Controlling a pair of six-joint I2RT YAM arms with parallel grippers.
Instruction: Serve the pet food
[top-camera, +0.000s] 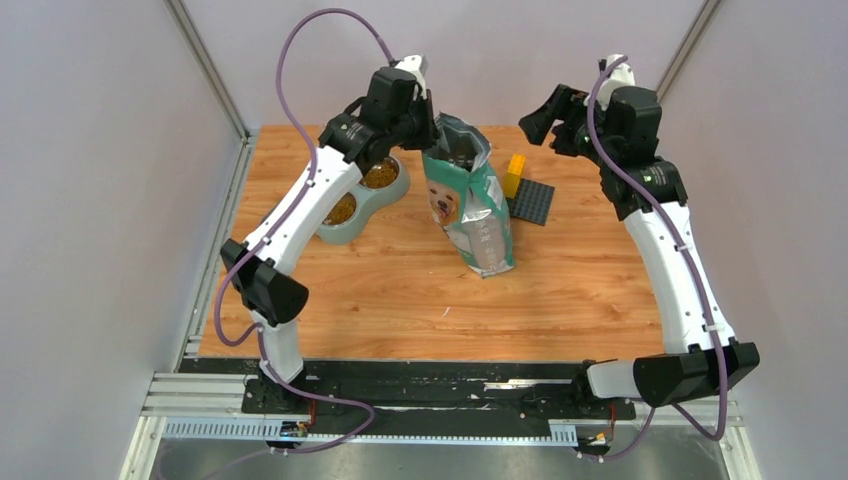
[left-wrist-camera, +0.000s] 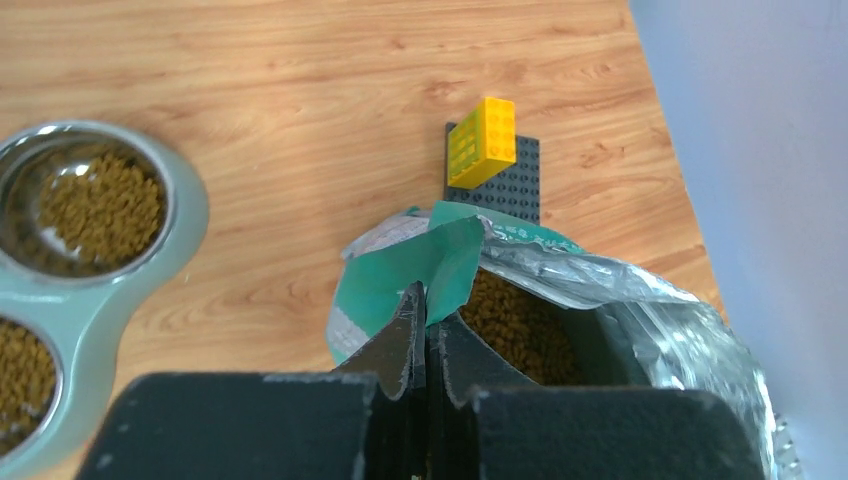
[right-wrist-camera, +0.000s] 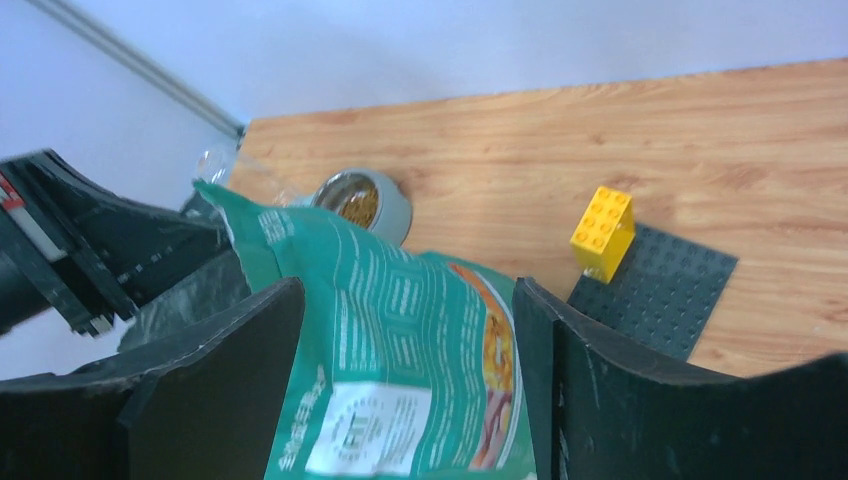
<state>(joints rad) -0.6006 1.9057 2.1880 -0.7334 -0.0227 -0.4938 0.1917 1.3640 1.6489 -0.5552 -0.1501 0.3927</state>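
The green-and-white bag (top-camera: 472, 205) stands upright mid-table with its top open. Brown pet food (left-wrist-camera: 520, 325) shows inside the bag. My left gripper (top-camera: 432, 135) is at the bag's left rim, shut on a green flap of the bag (left-wrist-camera: 440, 265). The pale green double bowl (top-camera: 360, 205) left of the bag holds pet food (left-wrist-camera: 100, 205) in both cups. My right gripper (top-camera: 535, 112) hangs open to the right of the bag's mouth, apart from it. In the right wrist view the bag (right-wrist-camera: 400, 330) lies beyond its spread fingers (right-wrist-camera: 230, 370).
A yellow brick (top-camera: 515, 172) stands on a dark studded baseplate (top-camera: 533, 202) just right of the bag. The grey walls close in at the back and on both sides. Bare wood lies in front of the bag.
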